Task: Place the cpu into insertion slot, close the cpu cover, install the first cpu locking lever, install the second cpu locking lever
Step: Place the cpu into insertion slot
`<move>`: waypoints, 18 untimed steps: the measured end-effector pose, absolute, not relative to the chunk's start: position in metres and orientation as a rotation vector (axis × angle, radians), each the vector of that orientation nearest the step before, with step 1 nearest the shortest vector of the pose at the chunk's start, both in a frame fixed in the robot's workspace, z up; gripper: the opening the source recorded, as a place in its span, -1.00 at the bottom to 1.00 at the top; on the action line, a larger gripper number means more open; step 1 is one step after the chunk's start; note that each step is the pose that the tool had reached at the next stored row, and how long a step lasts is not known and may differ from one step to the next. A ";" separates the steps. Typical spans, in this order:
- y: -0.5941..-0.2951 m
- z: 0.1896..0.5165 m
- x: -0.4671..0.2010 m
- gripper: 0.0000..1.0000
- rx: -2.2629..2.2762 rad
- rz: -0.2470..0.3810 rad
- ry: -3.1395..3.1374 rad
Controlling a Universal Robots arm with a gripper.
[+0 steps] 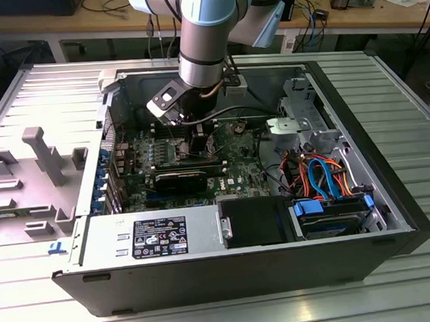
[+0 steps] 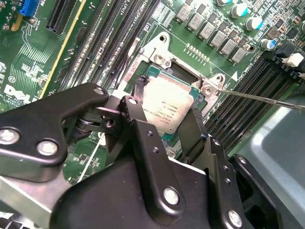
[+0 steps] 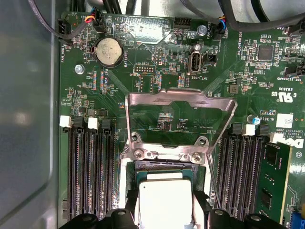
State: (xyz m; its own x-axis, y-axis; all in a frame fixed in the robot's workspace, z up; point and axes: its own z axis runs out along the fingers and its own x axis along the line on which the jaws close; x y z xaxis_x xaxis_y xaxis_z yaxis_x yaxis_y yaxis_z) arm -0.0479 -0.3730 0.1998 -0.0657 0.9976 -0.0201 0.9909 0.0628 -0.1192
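Exterior view: the single silver-and-blue robot arm [image 1: 204, 37] reaches into one open black computer case [image 1: 208, 282], its black two-fingered gripper [image 1: 199, 138] low over the green motherboard [image 1: 243, 180]. Second wrist view: the gripper [image 2: 168, 99] clamps one flat, square, silver-grey cpu [image 2: 169, 107], one finger touching each of two opposite edges. The chip lies level, metal top upward, with no long axis, directly over the dark, silver-rimmed insertion slot [image 2: 185, 68]; one thin silvery rod [image 2: 257, 99] slants beside it. First wrist view: the cpu [image 3: 164, 193] sits between the two fingers [image 3: 200, 205] at the insertion slot [image 3: 159, 166]. The one silvery windowed cpu cover [image 3: 181, 98] stands raised open beyond it, flanked by two banks of long black memory slots [image 3: 90, 167].
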 end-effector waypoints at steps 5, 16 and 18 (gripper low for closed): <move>-0.373 0.202 -0.048 0.07 -2.100 0.153 -2.240; -0.373 0.205 -0.048 0.07 -2.196 0.140 -2.133; -0.373 0.204 -0.048 0.07 -2.196 0.140 -2.133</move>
State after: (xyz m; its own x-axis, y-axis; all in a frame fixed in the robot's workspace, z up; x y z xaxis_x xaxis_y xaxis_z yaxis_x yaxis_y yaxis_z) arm -0.0478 -0.3733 0.2042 0.0286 0.9995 -0.0117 0.9925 -0.0298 -0.1187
